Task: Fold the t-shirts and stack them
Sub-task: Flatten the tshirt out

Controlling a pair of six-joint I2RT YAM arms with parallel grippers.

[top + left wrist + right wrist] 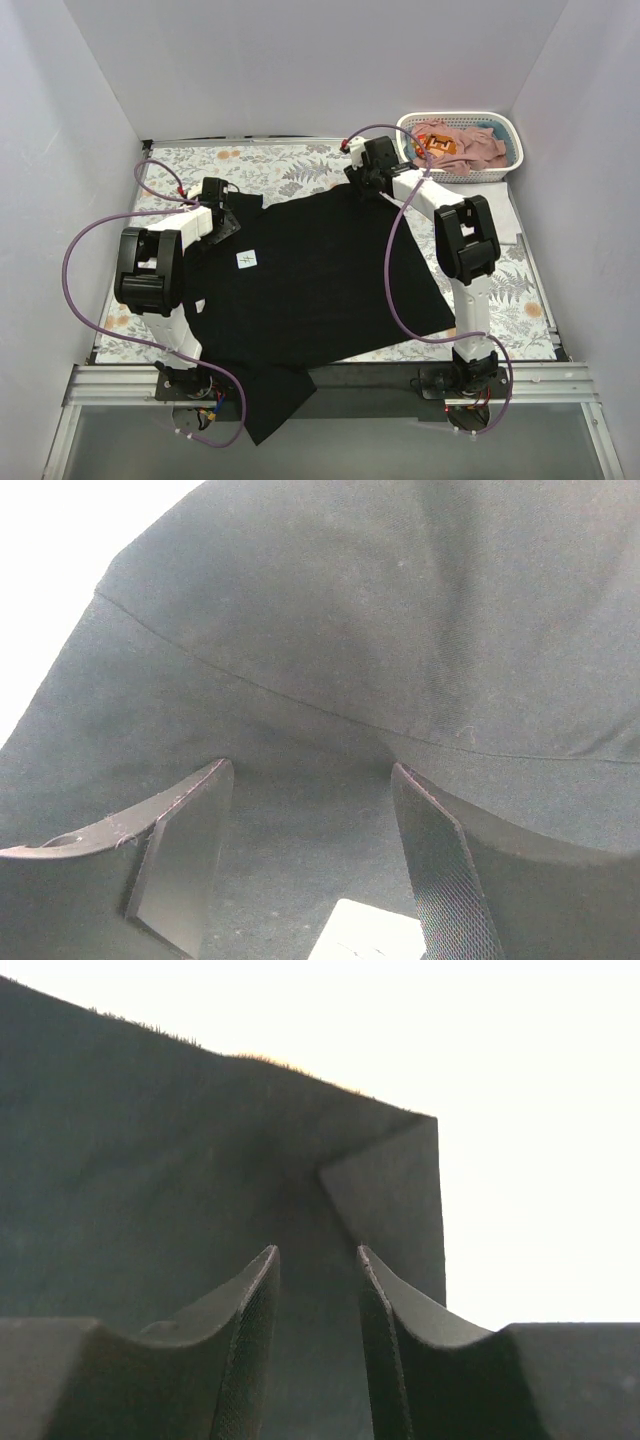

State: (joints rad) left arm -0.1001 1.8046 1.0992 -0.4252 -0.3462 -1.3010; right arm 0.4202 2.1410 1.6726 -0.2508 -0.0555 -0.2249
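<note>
Basket (475, 174) at 1 o'clock holds pink tees (470, 145); left pincer (310, 772) wide, right pincer (318, 1252) narrow, at black tee (320, 270).

Robot-lab test cell: plain white partition walls (300, 60) on three sides, floral-print cloth (290, 170) over the table, left arm (150, 270) and right arm (465, 240) bolted to an aluminium rail (560, 385).

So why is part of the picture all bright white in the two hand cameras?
Right wrist view: the camera is set for the dark black t-shirt, so everything past its edge washes out to plain white. Left wrist view: the same glare, but only in the top-left corner. Top view: even light, soft shadows, nothing washed out.
</note>
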